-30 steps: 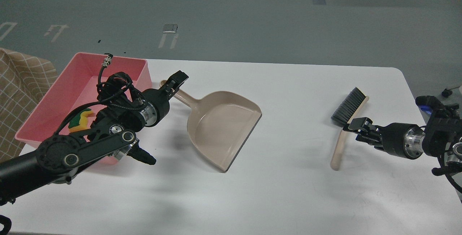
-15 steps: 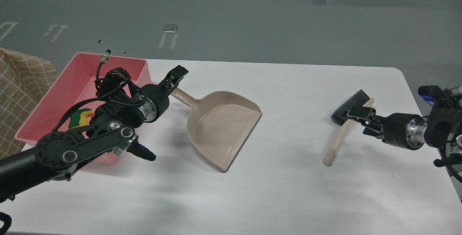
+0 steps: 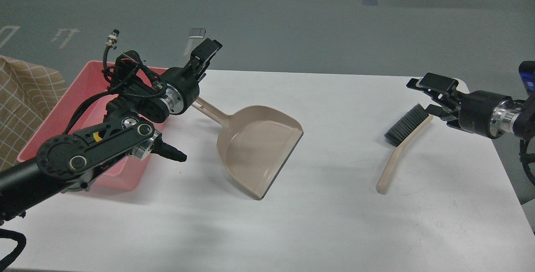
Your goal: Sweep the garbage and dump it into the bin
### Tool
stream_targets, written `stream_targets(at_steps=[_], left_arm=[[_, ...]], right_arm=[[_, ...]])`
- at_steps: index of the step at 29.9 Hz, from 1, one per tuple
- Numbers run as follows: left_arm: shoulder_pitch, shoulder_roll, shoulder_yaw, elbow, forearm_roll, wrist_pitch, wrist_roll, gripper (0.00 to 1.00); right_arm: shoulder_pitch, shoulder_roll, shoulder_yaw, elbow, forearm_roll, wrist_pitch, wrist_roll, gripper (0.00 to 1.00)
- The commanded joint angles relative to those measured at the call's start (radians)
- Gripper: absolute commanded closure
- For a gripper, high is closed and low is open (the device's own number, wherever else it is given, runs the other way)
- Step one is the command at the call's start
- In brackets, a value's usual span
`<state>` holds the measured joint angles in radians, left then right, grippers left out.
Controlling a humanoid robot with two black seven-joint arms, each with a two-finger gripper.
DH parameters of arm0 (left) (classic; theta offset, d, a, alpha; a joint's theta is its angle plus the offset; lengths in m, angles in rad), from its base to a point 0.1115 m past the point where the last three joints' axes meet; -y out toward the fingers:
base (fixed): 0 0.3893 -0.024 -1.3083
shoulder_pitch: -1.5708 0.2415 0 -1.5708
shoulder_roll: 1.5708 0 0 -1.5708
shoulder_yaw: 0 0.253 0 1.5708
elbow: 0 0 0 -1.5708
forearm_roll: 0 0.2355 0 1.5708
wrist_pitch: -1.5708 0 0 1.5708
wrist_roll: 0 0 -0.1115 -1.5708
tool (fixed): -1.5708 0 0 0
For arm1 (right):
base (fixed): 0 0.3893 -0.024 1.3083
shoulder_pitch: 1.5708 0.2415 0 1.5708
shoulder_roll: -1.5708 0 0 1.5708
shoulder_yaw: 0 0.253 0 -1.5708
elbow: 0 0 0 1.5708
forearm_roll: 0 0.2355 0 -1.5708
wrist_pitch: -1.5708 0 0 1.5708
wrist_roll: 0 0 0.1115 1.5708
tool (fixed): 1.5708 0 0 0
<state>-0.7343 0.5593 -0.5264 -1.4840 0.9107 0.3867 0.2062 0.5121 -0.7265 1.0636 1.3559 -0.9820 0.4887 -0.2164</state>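
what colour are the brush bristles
Dark grey to black on the brush, seen in the head view.

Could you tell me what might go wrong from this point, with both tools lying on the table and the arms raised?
1. The left arm's elbow hangs low over the pink bin; lowering it could nudge the bin, which sits at the table's left edge.
2. The brush lies close below the open right gripper; a downward move might knock it.
3. The left gripper hovers above the dustpan's handle and could bump it.
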Motion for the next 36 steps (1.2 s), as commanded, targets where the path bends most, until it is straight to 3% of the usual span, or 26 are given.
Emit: stream_targets(at_steps=[1, 3, 6, 7, 9, 11, 14, 19, 26, 36], left_arm=[[-0.026, 0.001, -0.001, 0.007, -0.038, 0.000, -0.108, 0.03], [-0.046, 0.001, -0.001, 0.022, -0.052, 0.000, -0.213, 0.03], [-0.068, 0.001, -0.006, 0.050, -0.061, -0.002, -0.319, 0.03], [-0.068, 0.001, -0.006, 0.050, -0.061, -0.002, -0.320, 0.03], [-0.069, 0.001, -0.032, 0.063, -0.069, -0.015, -0.378, 0.03], [-0.068, -0.004, -0.093, 0.082, -0.091, -0.090, -0.450, 0.03], [-0.068, -0.033, -0.162, 0.114, -0.125, -0.190, -0.501, 0.03], [-0.066, -0.082, -0.296, 0.211, -0.225, -0.371, -0.507, 0.03], [-0.066, -0.130, -0.414, 0.350, -0.328, -0.551, -0.510, 0.02], [-0.068, -0.191, -0.448, 0.531, -0.475, -0.660, -0.510, 0.02]], right_arm=[[-0.001, 0.004, 0.074, -0.003, 0.051, 0.000, 0.032, 0.00], [-0.001, 0.021, 0.126, -0.012, 0.112, 0.000, 0.078, 0.00], [0.000, 0.067, 0.198, -0.027, 0.169, 0.000, 0.109, 0.00], [0.000, 0.067, 0.199, -0.027, 0.169, 0.000, 0.109, 0.00], [0.002, 0.119, 0.263, -0.055, 0.192, 0.000, 0.114, 0.00], [0.034, 0.209, 0.347, -0.134, 0.213, 0.000, 0.114, 0.00], [0.086, 0.281, 0.410, -0.231, 0.235, 0.000, 0.114, 0.01], [0.180, 0.358, 0.492, -0.394, 0.396, 0.000, 0.114, 0.01], [0.235, 0.418, 0.496, -0.546, 0.574, 0.000, 0.114, 0.01], [0.264, 0.571, 0.489, -0.580, 0.652, 0.000, 0.098, 0.01]])
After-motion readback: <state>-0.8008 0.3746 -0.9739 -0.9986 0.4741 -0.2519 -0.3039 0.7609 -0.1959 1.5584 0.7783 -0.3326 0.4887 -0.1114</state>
